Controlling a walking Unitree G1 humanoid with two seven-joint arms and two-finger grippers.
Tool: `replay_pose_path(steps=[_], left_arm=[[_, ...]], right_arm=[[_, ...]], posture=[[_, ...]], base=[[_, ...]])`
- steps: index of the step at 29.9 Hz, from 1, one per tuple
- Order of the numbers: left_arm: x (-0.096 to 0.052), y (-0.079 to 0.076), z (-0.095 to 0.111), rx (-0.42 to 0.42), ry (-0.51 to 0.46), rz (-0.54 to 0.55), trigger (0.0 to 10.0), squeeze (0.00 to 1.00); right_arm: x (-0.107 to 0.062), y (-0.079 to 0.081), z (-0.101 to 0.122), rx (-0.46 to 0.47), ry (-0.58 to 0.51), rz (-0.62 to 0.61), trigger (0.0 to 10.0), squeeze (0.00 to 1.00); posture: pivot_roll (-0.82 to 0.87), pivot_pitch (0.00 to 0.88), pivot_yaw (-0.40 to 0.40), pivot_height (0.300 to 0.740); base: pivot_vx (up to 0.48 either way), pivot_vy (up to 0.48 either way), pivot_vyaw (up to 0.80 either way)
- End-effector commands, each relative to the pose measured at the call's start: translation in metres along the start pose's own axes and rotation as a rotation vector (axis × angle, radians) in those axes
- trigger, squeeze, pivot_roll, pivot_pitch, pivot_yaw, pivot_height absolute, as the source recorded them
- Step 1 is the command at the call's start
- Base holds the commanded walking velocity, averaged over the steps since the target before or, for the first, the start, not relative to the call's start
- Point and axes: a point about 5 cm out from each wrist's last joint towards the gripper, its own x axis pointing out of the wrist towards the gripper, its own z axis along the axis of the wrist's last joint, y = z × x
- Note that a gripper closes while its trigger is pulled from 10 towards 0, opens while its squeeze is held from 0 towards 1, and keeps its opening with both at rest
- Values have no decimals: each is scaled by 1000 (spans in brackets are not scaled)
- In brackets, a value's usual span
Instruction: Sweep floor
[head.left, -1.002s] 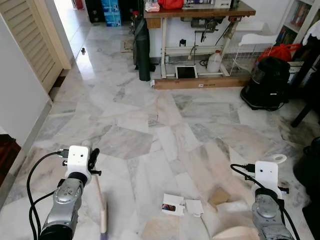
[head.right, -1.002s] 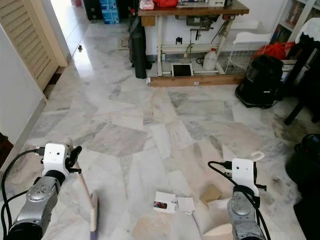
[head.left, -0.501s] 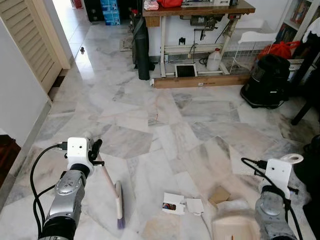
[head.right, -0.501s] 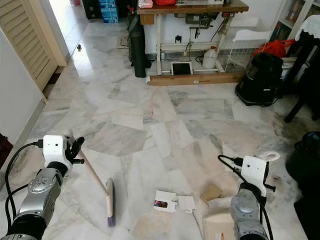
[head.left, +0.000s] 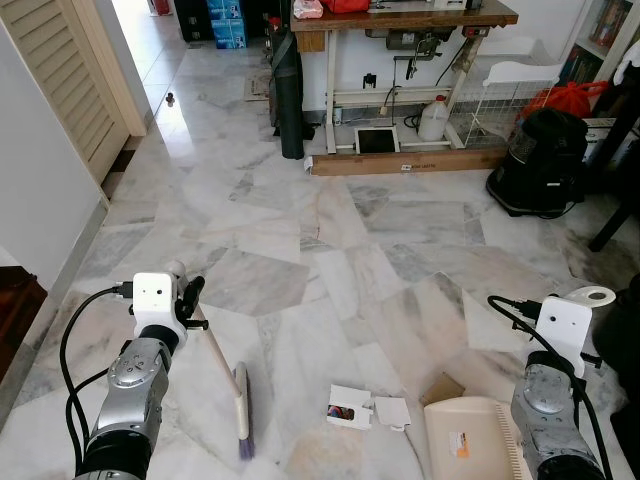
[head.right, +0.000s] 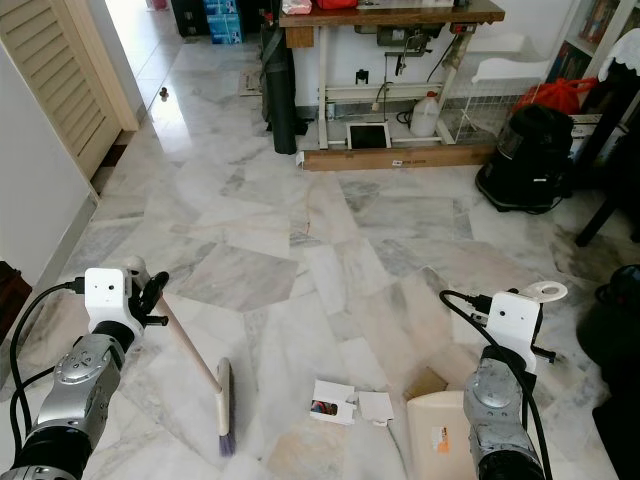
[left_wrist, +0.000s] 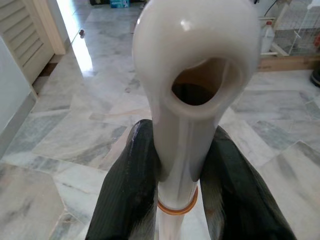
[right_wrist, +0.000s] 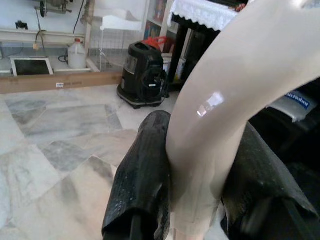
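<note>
My left gripper (left_wrist: 177, 185) is shut on the white top of a broom handle (left_wrist: 186, 100). The handle slants down from that gripper (head.left: 188, 300) to a broom head (head.left: 243, 418) with purple bristles, resting on the marble floor left of the litter. The litter is two white paper scraps (head.left: 348, 407) (head.left: 392, 412) and a brown cardboard piece (head.left: 440, 387). My right gripper (right_wrist: 200, 175) is shut on the cream handle of a dustpan (head.left: 470, 442), which lies flat on the floor just right of the scraps, below the cardboard.
A black vacuum cleaner (head.left: 540, 165) stands at the right. A sewing table (head.left: 400, 20) with a wooden plank (head.left: 400, 165) under it is at the back, with a tall black bag (head.left: 288, 100) beside it. A white wall (head.left: 40, 200) and louvred door (head.left: 50, 70) are left.
The broom head has swung rightwards toward the scraps. The right arm has shifted and the dustpan now lies flat and more fully in view. The camera has tilted slightly.
</note>
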Motion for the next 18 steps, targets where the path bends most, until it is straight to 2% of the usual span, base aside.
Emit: replay_pose_path(steps=[1, 7, 9, 12, 18], left_arm=[[6, 4, 15, -10, -53, 8, 10000, 0], [9, -1, 20, -74, -75, 6, 10000, 0], [12, -2, 23, -147, -79, 7, 10000, 0], [15, -5, 25, -190, -87, -9, 10000, 0], [21, -14, 34, -233, -112, -77, 10000, 0]], right_arm=[[-2, 2, -2, 10, 2, 7, 10000, 0], [-14, 11, -17, 1, 62, 36, 10000, 0], [-18, 15, -20, -3, 68, 44, 10000, 0], [-21, 17, -24, -11, 82, 52, 10000, 0], [-26, 19, -32, -33, 111, 52, 10000, 0]], posture=[[-62, 0, 27, 740], [-58, 0, 28, 740], [-54, 0, 31, 740], [-55, 0, 34, 740], [-52, 0, 41, 740]], base=[[0, 0, 0], [0, 0, 0], [0, 0, 0], [0, 0, 0], [0, 0, 0]])
